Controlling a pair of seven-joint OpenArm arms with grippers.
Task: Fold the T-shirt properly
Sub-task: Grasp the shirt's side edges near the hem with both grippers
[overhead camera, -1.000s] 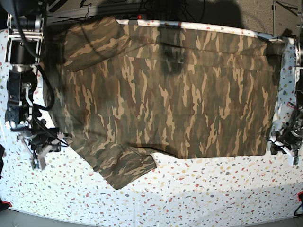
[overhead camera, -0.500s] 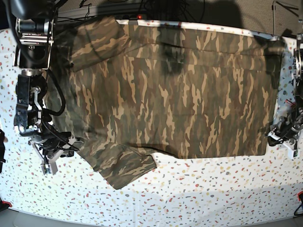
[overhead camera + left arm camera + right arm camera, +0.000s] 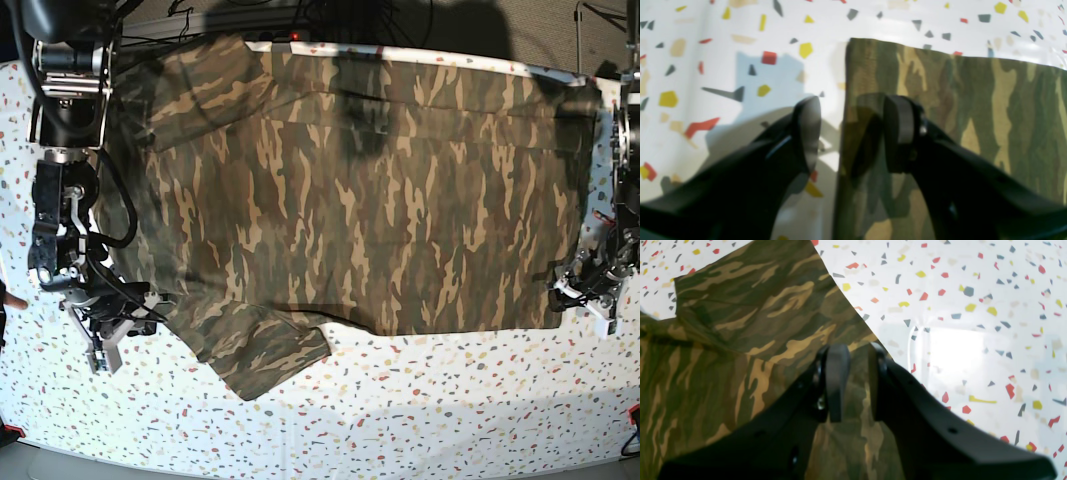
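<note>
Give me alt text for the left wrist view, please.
The left tool hangs with its black fingers apart, straddling the straight edge of the camouflage T-shirt: one over cloth, the other over the white speckled table. The shirt lies flat, its corner just ahead.

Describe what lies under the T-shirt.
The T-shirt lies spread flat on a white speckled table cover, which shows around its edges. Anything beneath the cloth is hidden.

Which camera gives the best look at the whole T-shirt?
The base view: it shows the T-shirt spread flat across the table, sleeve and all. The left wrist view shows only a straight edge and corner, and the right wrist view only a sleeve by the shoulder.
</note>
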